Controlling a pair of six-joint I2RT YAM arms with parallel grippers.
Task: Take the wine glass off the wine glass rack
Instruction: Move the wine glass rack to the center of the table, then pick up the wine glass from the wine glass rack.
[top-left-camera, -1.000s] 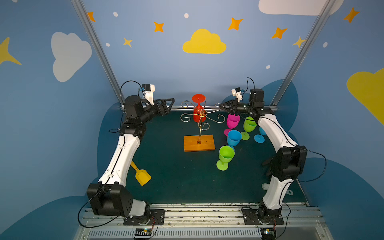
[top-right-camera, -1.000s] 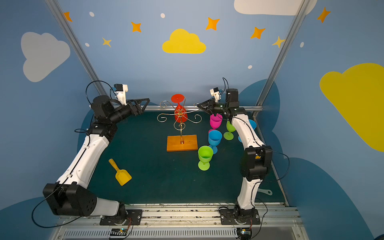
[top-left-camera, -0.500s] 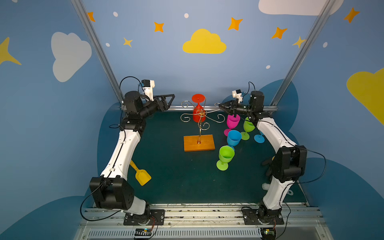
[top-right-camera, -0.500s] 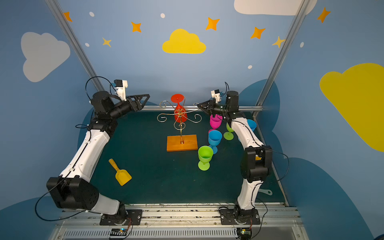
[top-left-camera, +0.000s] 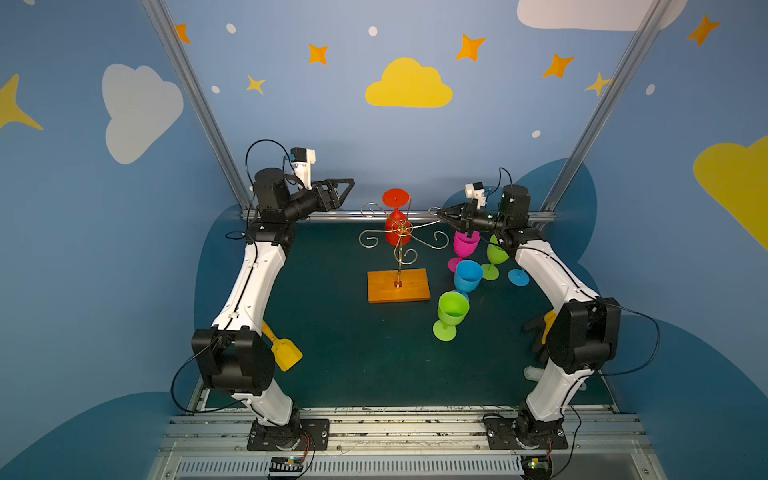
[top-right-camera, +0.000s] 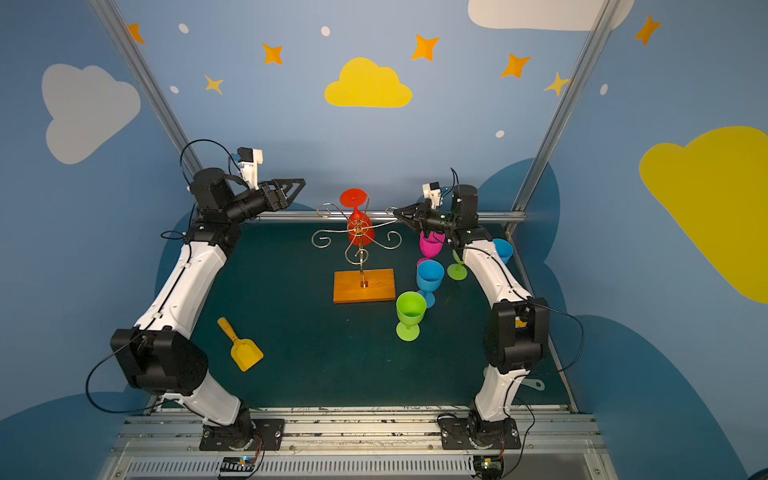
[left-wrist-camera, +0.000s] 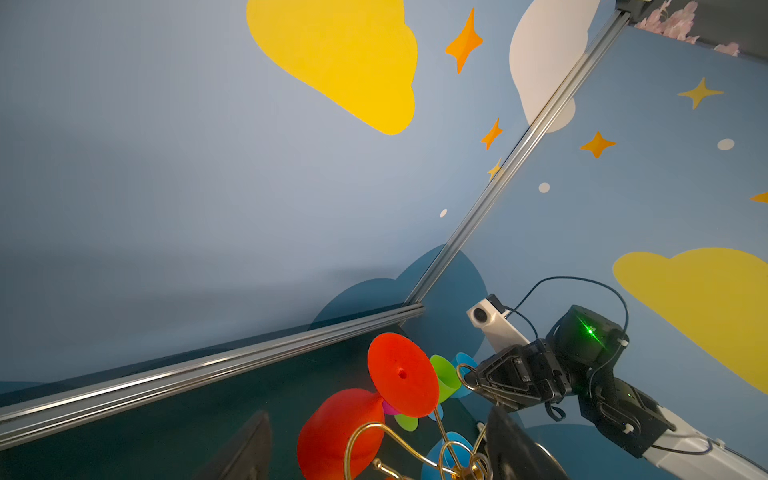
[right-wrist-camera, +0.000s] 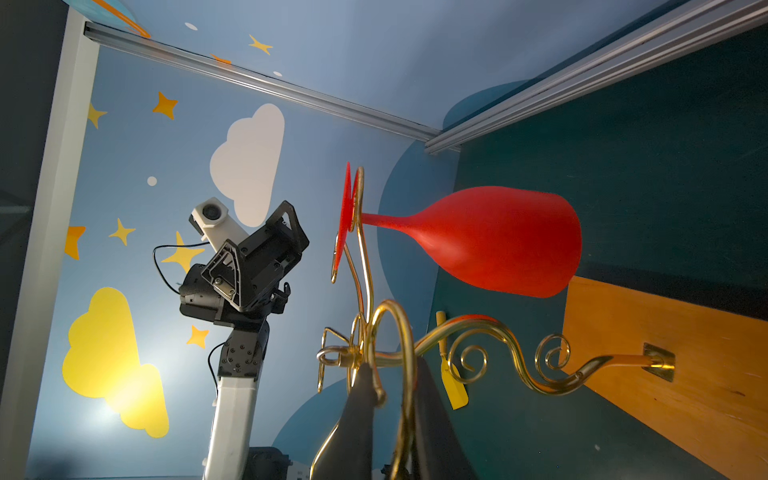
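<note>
Left arm (top-left-camera: 253, 278) lifted, wine glass (top-left-camera: 390, 236) on rack (top-left-camera: 413, 287)

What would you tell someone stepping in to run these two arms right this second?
Left tool: open, empty, in the air, touching nothing.
Right tool: closed on a scroll arm of the wine glass rack, apparently steadying it.
Red wine glass: hangs upside down by its foot from the rack, untouched.
Done: rack braced.
Left: probably take the glass with the left tool, slide it off, set it down.
</note>
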